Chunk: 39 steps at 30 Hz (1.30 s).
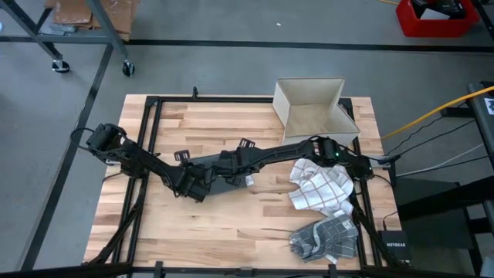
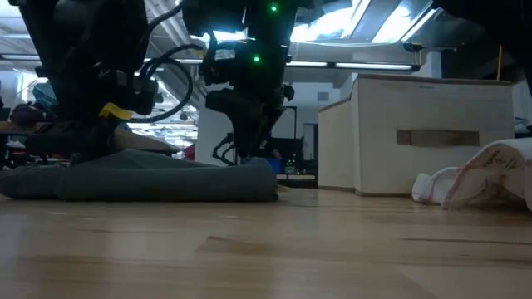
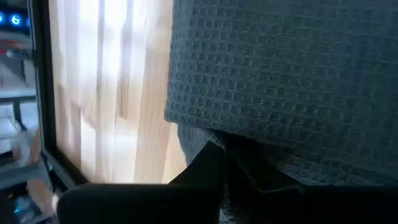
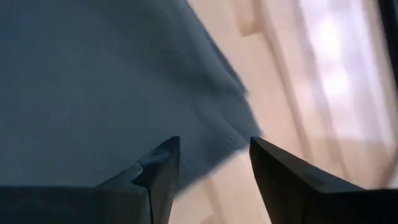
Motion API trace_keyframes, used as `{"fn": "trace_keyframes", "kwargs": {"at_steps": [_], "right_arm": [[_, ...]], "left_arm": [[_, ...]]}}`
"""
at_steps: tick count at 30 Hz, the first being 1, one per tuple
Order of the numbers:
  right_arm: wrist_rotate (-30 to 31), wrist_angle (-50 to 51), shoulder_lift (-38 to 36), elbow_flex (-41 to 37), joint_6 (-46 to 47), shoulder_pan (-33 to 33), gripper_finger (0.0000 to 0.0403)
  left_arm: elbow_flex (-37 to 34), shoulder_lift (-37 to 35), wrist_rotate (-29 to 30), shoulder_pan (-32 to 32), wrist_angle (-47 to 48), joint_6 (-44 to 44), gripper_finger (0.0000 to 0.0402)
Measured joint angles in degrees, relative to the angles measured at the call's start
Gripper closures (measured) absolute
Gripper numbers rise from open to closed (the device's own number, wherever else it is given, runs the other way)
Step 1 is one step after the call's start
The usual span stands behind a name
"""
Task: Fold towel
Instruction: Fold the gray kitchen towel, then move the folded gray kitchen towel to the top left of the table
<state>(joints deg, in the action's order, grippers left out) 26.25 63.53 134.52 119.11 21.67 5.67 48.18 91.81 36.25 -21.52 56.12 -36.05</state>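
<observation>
A dark grey waffle towel (image 1: pixel 231 182) lies folded flat in the table's middle, seen as a low slab in the low view (image 2: pixel 150 183). My left gripper (image 1: pixel 194 188) comes from the table's left and sits low on the towel's left part (image 2: pixel 87 149), shut on it. My right gripper (image 1: pixel 231 164) reaches in from the right and hovers open (image 4: pixel 214 165) over the towel's right edge (image 4: pixel 236 140). How high its fingers stand over the cloth (image 2: pixel 249 154), and whether they touch it, I cannot tell. My left gripper is shut on the grey towel at an edge of the fold (image 3: pixel 199 140), where an upper layer overlaps a lower one. The fingers (image 3: pixel 214 168) come in low, slanting steeply down. How many layers lie between them is hidden by the gripper. The towel lies flat on the table.
A white checked towel (image 1: pixel 316 185) lies crumpled right of the middle (image 2: pixel 482 183), with a grey checked one (image 1: pixel 324 235) near the right front corner. An open cardboard box (image 1: pixel 312 108) stands at the far right (image 2: pixel 424 137). Bare wood (image 1: pixel 193 131) shows left, far and near.
</observation>
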Motion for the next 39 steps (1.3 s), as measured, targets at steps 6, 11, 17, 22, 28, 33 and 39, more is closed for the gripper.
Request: {"fn": "trace_keyframes", "kwargs": {"at_steps": [6,11,17,22,28,33,39], "right_arm": [[-10.4,-3.4,0.0,0.0,-1.0,0.7,0.0229],[-13.3,-3.7,0.0,0.0,-1.1,1.1,0.0236],[-14.3,-3.6,0.0,0.0,-1.2,1.1,0.0237],[-14.3,-3.5,0.3,0.0,-2.6,1.1,0.0237],[-12.9,-3.5,0.3,0.0,-2.6,1.1,0.0237],[-11.6,-3.5,0.3,0.0,-2.6,1.3,0.0237],[-10.7,-1.5,-1.5,0.0,-4.4,5.0,0.0237]], "left_arm": [[0.0,0.0,-0.2,1.3,-1.7,2.7,0.0395],[0.0,0.0,-0.2,3.7,-1.5,5.0,0.0342],[0.0,0.0,0.6,4.8,1.8,8.2,0.0251],[0.7,0.0,0.8,5.1,10.4,6.8,0.0235],[2.3,0.0,0.9,5.1,21.4,5.4,0.0263],[2.5,-0.2,0.8,4.7,23.9,1.7,0.0288],[3.2,-4.9,-3.7,0.0,24.3,2.1,0.0328]]}}
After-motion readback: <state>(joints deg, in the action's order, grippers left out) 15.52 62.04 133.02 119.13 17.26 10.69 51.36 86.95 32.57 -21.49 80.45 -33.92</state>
